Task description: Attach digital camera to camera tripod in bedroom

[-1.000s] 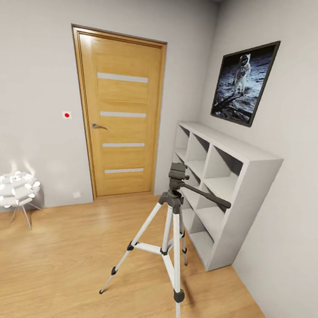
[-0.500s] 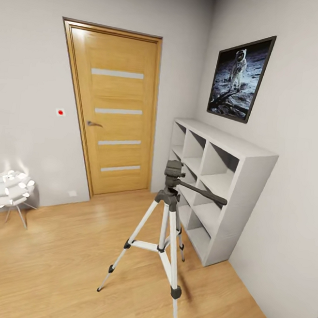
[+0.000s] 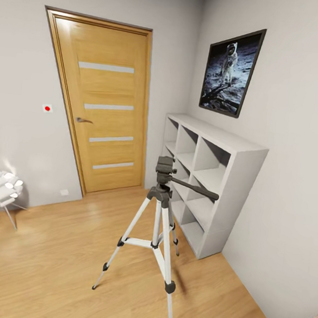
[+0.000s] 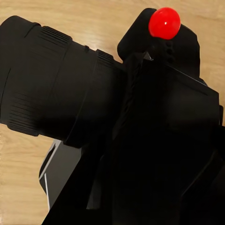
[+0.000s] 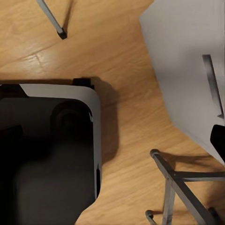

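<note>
Tripod on open floor, camera close at the left wrist.
Head view: camera tripod (image 3: 159,217) upright beside the cube shelf (image 3: 210,178), pan handle pointing toward the shelf — bare wood floor (image 3: 57,261) on its door side. Left wrist view: digital camera (image 4: 117,126), lens barrel its long axis, above the floor — gripper state cannot be told.

Camera tripod (image 3: 159,216): near leg cut off by head view's bottom edge. Digital camera (image 4: 140,122): body cropped in left wrist view; grip undeterminable.

Left gripper hidden by its load

The digital camera (image 4: 140,131) was seen close against the left wrist; the fingers could not be made out.
</note>
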`<state>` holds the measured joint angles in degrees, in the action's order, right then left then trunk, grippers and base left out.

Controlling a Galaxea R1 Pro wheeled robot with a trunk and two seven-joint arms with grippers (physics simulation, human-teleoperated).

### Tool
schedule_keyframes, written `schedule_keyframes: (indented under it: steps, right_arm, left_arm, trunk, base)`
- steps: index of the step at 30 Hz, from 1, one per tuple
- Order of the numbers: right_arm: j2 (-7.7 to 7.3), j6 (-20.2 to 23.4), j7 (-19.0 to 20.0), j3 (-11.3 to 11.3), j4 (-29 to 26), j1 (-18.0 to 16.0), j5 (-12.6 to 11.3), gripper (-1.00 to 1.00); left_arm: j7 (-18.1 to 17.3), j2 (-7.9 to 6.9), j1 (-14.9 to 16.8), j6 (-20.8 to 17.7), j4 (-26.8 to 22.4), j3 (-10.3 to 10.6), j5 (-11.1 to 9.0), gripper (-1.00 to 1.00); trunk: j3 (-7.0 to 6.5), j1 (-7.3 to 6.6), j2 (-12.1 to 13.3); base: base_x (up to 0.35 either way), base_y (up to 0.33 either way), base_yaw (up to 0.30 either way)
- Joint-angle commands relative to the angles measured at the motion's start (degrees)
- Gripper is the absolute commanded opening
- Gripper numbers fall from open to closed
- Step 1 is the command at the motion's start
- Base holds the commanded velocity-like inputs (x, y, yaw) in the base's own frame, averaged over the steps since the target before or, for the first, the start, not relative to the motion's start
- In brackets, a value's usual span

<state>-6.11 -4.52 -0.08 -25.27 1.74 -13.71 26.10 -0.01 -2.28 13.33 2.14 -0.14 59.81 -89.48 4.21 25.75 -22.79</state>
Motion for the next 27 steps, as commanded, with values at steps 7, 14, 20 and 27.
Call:
schedule_keyframes:
  steps: [7, 14, 20, 27]
  right_arm:
    - [-0.04, -0.32, -0.01, -0.49, 0.19, -0.09, 0.74, 1.0]
    - [0.03, -0.39, -0.01, -0.49, 0.2, -0.08, 3.58, 1.0]
    - [0.05, -0.48, -0.01, -0.49, 0.2, -0.09, 4.21, 1.0]
    - [0.03, -0.63, -0.01, -0.49, 0.2, -0.09, 4.34, 1.0]
  left_arm:
    - [0.19, -0.01, 0.03, 0.14, -0.03, 0.48, -0.35, -1.0]
    - [0.19, -0.01, 0.03, 0.14, -0.03, 0.48, -0.35, -1.0]
    - [0.19, -0.01, 0.03, 0.14, -0.03, 0.48, -0.35, -1.0]
    - [0.19, -0.01, 0.03, 0.14, -0.03, 0.48, -0.35, -1.0]
  trunk:
    - [0.74, 0.03, -0.13]
    - [1.38, 0.03, -0.13]
    - [1.94, 0.03, -0.13]
    - [2.58, 0.03, -0.13]
  base:
    - [0.0, 0.0, -0.132]
    - [0.0, 0.0, -0.037]
    - [0.0, 0.0, -0.003]
    - [0.0, 0.0, 0.0]
